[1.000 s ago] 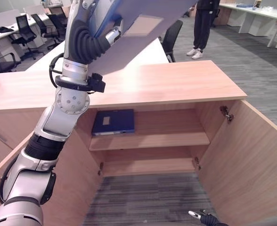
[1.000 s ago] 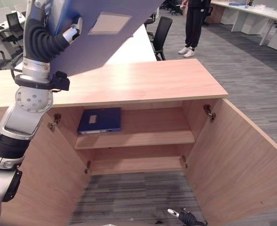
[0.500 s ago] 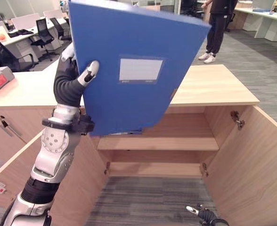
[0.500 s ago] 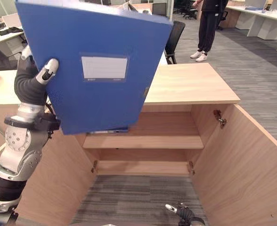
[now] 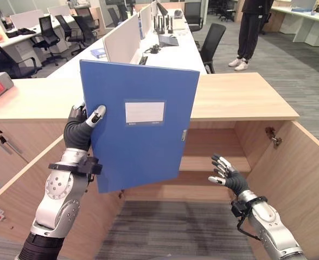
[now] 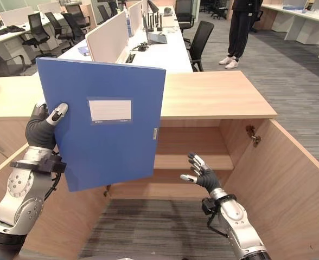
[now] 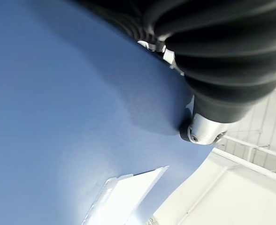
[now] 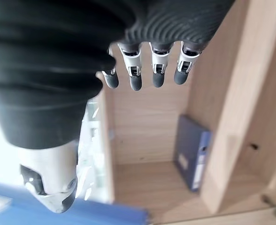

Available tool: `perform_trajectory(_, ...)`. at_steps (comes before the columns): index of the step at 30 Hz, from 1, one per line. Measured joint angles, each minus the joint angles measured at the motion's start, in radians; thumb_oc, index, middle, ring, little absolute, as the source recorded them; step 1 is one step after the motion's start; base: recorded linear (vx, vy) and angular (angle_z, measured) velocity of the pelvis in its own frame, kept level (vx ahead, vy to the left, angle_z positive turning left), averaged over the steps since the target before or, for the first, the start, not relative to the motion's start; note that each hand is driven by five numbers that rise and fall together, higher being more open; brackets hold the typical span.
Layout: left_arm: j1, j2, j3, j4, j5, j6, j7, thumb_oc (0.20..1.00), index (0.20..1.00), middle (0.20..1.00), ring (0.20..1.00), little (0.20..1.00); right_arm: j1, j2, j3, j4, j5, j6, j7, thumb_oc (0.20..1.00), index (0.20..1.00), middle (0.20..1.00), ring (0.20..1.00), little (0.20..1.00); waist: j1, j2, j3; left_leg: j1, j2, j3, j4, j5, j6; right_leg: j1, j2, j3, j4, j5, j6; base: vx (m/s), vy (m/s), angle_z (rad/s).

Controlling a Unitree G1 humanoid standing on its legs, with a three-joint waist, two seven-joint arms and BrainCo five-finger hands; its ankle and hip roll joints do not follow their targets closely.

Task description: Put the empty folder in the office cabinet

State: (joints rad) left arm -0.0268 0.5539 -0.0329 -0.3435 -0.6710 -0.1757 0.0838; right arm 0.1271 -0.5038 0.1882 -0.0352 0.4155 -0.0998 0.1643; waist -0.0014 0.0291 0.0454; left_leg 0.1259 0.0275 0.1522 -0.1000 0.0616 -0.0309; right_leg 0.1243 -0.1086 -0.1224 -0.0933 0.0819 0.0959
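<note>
My right robot hand [image 5: 228,176] has risen, fingers spread, holding nothing. My left robot hand [image 5: 79,130] has lowered the blue folder [image 5: 140,124], gripped upright by its edge before the open cabinet [image 5: 241,100].

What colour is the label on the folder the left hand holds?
White, on the blue folder in the left hand; clearest in the left eye view.
</note>
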Motion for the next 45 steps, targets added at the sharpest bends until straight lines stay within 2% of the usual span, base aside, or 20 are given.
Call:
perform_trajectory(10,0.0,-0.05,-0.019,0.05,0.003,0.027,-0.034,0.2,0.2,0.2,0.2,0.2,-0.056,-0.001,0.037,-0.052,0.1,0.003,0.044,1.0,1.0,1.0,1.0,1.0,-0.016,-0.005,0.004,0.0,0.001,0.004,0.0,0.0,0.0,-0.003,0.001,0.004,0.0,0.0,0.0,0.0,0.0,0.0)
perform_trajectory(23,-0.002,-0.121,-0.127,0.069,0.012,0.056,-0.101,0.2,0.2,0.2,0.2,0.2,-0.086,0.039,0.095,-0.045,0.155,0.025,0.065,1.0,1.0,1.0,1.0,1.0,-0.016,-0.015,0.015,0.0,0.001,0.006,0.0,0.0,0.0,-0.003,0.001,0.006,0.0,0.0,0.0,0.0,0.0,0.0)
perform_trajectory(37,-0.002,-0.12,-0.164,0.069,-0.049,0.078,-0.141,0.2,0.2,0.2,0.2,0.2,-0.122,0.054,0.097,-0.037,0.164,0.026,0.063,1.0,1.0,1.0,1.0,1.0,-0.018,-0.022,0.021,0.001,0.001,0.005,0.0,0.0,0.0,-0.002,0.001,0.005,0.001,0.0,0.0,0.0,0.0,0.0)
perform_trajectory(43,-0.002,-0.099,-0.164,0.069,-0.068,0.097,-0.164,0.2,0.2,0.2,0.2,0.2,-0.122,0.049,0.119,-0.025,0.226,0.049,0.081,1.0,1.0,1.0,1.0,1.0,-0.018,-0.023,0.022,0.001,0.001,0.005,0.0,0.0,0.0,-0.002,0.001,0.005,0.001,0.0,0.0,0.0,0.0,0.0)
perform_trajectory(44,-0.002,-0.091,-0.165,0.069,-0.068,0.102,-0.171,0.2,0.2,0.2,0.2,0.2,-0.122,0.05,0.124,-0.008,0.241,0.057,0.095,0.335,0.335,0.335,0.335,0.335,-0.017,-0.024,0.022,0.001,0.001,0.005,0.0,0.0,0.0,-0.002,0.001,0.005,0.002,0.0,0.0,0.0,0.0,0.0)
perform_trajectory(45,-0.002,-0.084,-0.166,0.069,-0.068,0.104,-0.176,0.2,0.2,0.2,0.2,0.2,-0.122,0.048,0.128,-0.002,0.261,0.067,0.102,0.2,0.2,0.2,0.2,0.2,-0.017,-0.024,0.022,0.001,0.001,0.005,0.0,0.0,0.0,-0.002,0.001,0.005,0.003,0.0,0.0,0.0,0.0,0.0)
